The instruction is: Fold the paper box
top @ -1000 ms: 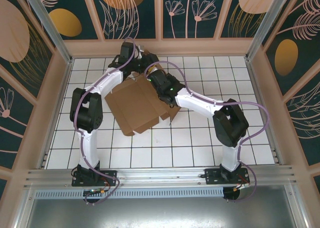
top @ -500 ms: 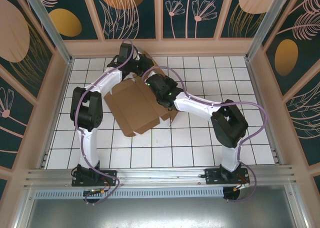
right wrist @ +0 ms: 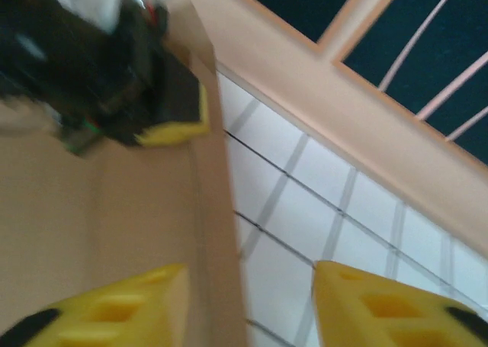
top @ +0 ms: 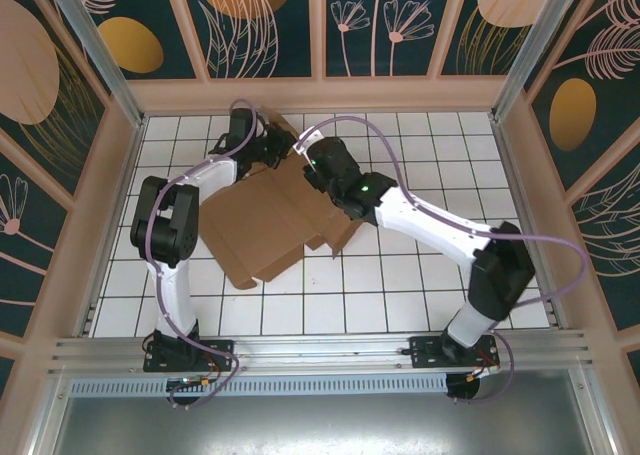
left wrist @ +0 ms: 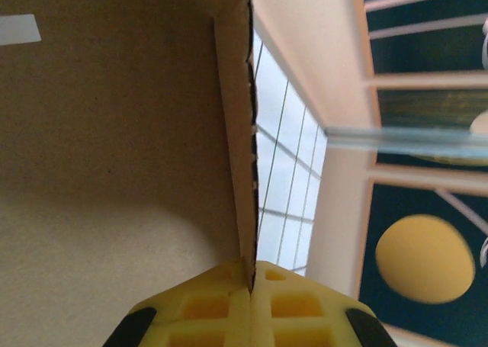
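Since a second ago our right arm has stretched out flatter, and the paper box (top: 262,225) has slid left and nearer; it lies mid-left on the tiled floor (top: 380,295). Our left gripper (left wrist: 250,274) is clenched on its far flap edge. Our right gripper (right wrist: 244,305) stands released, jaws apart astride that edge. A white strip (left wrist: 18,29) marks the cardboard.

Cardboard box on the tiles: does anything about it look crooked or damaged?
The cardboard box lies skewed to the floor tiles, only partly folded. The left tool pinches a raised flap whose cut edge looks jagged; that seems a perforated cut, not a tear.
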Motion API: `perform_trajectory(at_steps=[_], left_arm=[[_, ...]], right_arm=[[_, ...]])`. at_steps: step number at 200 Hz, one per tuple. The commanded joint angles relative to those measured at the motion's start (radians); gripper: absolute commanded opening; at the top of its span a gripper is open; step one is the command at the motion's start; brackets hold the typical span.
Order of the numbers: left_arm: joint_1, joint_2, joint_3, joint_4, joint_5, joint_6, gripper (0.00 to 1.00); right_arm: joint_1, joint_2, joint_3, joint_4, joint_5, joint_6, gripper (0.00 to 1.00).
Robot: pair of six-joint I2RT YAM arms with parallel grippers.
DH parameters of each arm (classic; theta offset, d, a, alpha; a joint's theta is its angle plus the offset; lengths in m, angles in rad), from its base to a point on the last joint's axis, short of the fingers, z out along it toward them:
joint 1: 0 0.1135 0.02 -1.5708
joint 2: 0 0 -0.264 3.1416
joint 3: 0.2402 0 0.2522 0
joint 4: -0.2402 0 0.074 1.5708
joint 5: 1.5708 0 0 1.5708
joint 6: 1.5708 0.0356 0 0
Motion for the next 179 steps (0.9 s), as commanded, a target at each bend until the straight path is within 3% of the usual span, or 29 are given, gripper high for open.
perform_trajectory(at_steps=[1, 23, 43, 80, 118, 179], left_arm=[[0.007, -0.032, -0.04, 0.19, -0.04, -0.142, 0.0], [0.009, -0.044, -0.073, 0.257, -0.08, -0.193, 0.0], [0.011, -0.042, -0.079, 0.295, -0.098, -0.231, 0.0], [0.01, -0.031, -0.068, 0.312, -0.109, -0.258, 0.0], [0.012, -0.062, -0.08, 0.274, -0.126, -0.236, 0.0], [0.027, -0.127, -0.133, 0.154, -0.199, -0.154, 0.0]], right_arm=[[0.057, 0.016, -0.021, -0.067, -0.188, 0.217, 0.28], [0.121, 0.057, -0.113, -0.03, -0.222, 0.274, 0.1], [0.133, 0.139, -0.132, -0.036, -0.298, 0.359, 0.01], [0.16, 0.277, -0.107, 0.002, -0.4, 0.415, 0.0], [0.154, 0.415, -0.077, -0.055, -0.37, 0.41, 0.0], [0.041, 0.388, -0.17, -0.222, -0.377, 0.412, 0.0]])
